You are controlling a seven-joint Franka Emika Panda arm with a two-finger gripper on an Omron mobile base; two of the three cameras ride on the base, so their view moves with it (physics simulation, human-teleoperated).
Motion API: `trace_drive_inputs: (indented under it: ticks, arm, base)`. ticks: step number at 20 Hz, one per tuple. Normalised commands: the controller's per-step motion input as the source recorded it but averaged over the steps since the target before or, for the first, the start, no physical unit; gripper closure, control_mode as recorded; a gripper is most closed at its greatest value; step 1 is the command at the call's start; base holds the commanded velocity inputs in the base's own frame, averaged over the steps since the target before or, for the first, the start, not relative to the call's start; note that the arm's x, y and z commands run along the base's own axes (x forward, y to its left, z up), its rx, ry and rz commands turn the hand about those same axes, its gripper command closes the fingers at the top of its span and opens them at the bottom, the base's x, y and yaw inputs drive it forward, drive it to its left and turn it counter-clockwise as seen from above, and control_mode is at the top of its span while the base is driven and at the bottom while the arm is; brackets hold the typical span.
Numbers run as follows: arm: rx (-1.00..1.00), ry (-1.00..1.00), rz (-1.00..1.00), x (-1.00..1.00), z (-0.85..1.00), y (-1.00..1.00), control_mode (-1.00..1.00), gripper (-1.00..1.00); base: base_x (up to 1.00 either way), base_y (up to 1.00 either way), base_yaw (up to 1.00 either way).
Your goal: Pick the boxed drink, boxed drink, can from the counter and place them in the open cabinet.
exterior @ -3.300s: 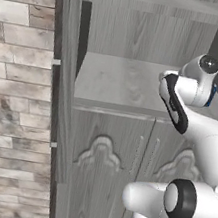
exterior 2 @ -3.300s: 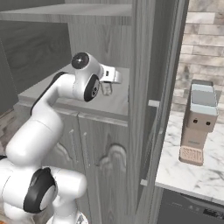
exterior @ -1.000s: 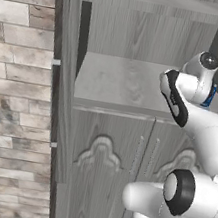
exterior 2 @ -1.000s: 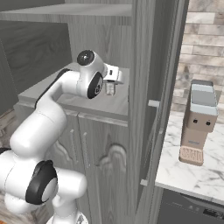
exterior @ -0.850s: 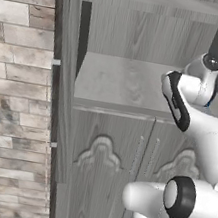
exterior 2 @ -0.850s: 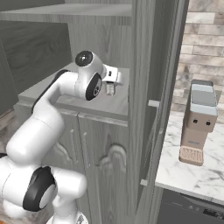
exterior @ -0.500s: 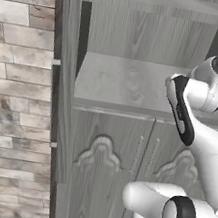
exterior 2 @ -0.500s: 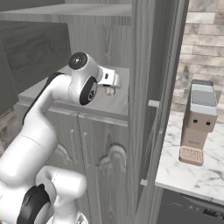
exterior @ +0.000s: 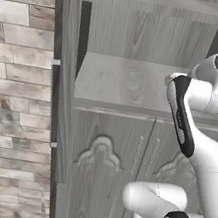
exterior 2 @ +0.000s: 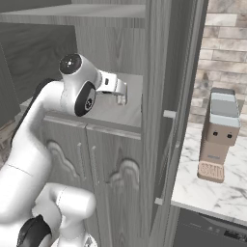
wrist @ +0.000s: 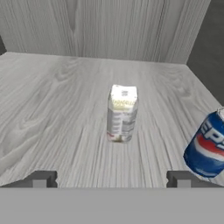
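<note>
In the hand view a cream-white boxed drink (wrist: 122, 113) stands upright in the middle of the open cabinet's grey wood shelf (wrist: 57, 113). The blue can (wrist: 207, 145) with its red-and-white band stands to its right, cut by the frame edge. My gripper (wrist: 111, 181) is open, its fingertips (wrist: 41, 179) wide apart, short of the carton with nothing between them. From the right base view the gripper (exterior 2: 120, 99) hangs over the shelf niche (exterior 2: 108, 112). The arm hides both items in the left base view of the cabinet (exterior: 120, 82). The second boxed drink is out of view.
The cabinet's side wall (exterior 2: 166, 111) stands just right of my hand. A brown and grey coffee machine (exterior 2: 219, 135) sits on a white marble counter (exterior 2: 207, 198) further right. A stone brick wall (exterior: 8, 113) runs left of the cabinet. Two ornate doors (exterior: 98, 180) are closed below the shelf.
The arm's upper joint has swung outward, right in the left base view and left in the right one. The hand stays at the shelf's front.
</note>
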Motion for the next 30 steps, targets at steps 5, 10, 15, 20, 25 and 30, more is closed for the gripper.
trace_drive_inputs:
  ticks: [5, 10, 15, 20, 25, 30]
  arm:
    - [0.00, 0.00, 0.00, -0.34, 0.14, 0.11, -1.00, -1.00]
    - [0.00, 0.00, 0.00, -0.38, 0.01, 0.18, -1.00, -1.00]
    - [0.00, 0.00, 0.00, -0.40, 0.00, 0.23, -1.00, -1.00]
    - [0.00, 0.00, 0.00, -0.45, 0.00, 0.23, -1.00, -1.00]
    - [0.00, 0.00, 0.00, -0.57, 0.00, 0.18, -1.00, -1.00]
    - [0.00, 0.00, 0.00, -0.46, 0.03, 0.18, -1.00, -1.00]
  base:
    - [0.00, 0.00, 0.00]
    - [0.00, 0.00, 0.00]
    - [0.00, 0.00, 0.00]
    - [0.00, 0.00, 0.00]
    - [0.00, 0.00, 0.00]
    - [0.00, 0.00, 0.00]
